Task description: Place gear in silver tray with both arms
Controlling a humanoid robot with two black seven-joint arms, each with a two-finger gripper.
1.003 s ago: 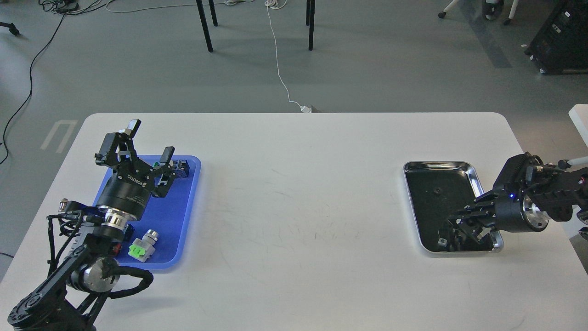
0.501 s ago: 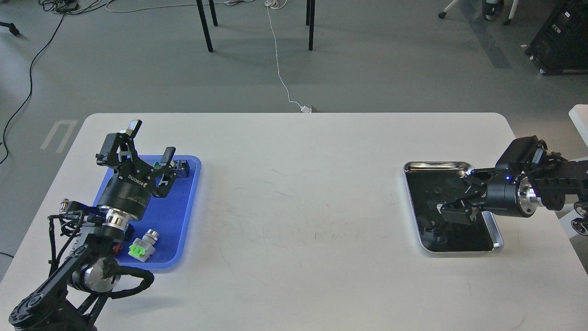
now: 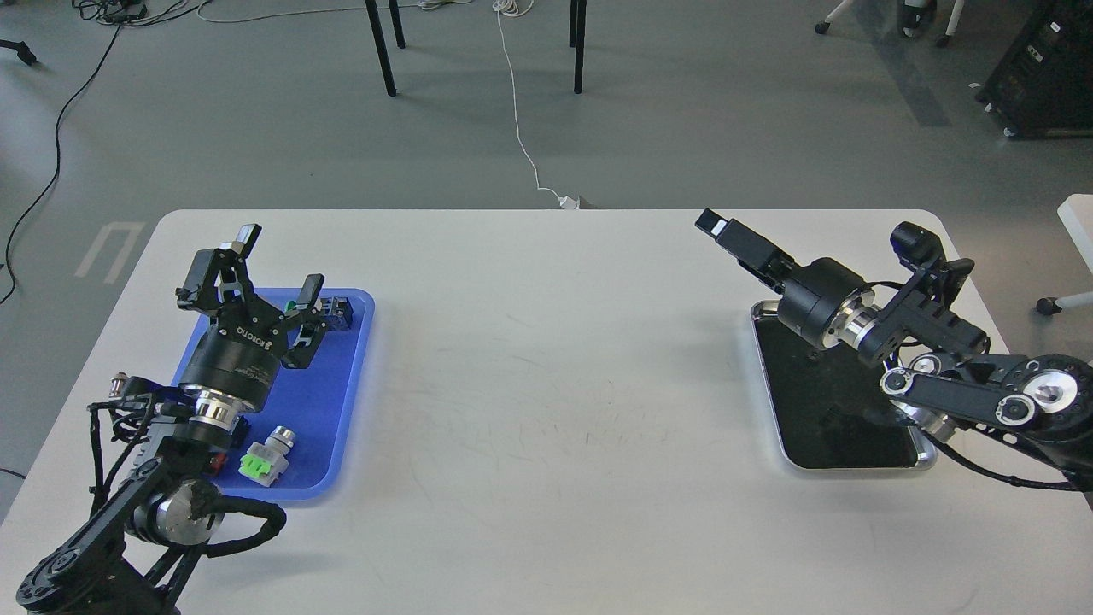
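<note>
Silver tray [image 3: 854, 465] sits on the white table [image 3: 546, 359] at the right, partly under the right arm. Right gripper [image 3: 726, 232] is raised beyond its far rim, fingers indistinguishable. Left gripper [image 3: 277, 269] hangs wide open, empty, over the blue tray [image 3: 329, 410].

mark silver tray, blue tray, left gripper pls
silver tray [image 3: 924, 459]: head view, near-right corner of the polished rim.
blue tray [image 3: 329, 401]: head view, bare blue floor near its right rim.
left gripper [image 3: 277, 266]: head view, midway between its two spread fingertips.
</note>
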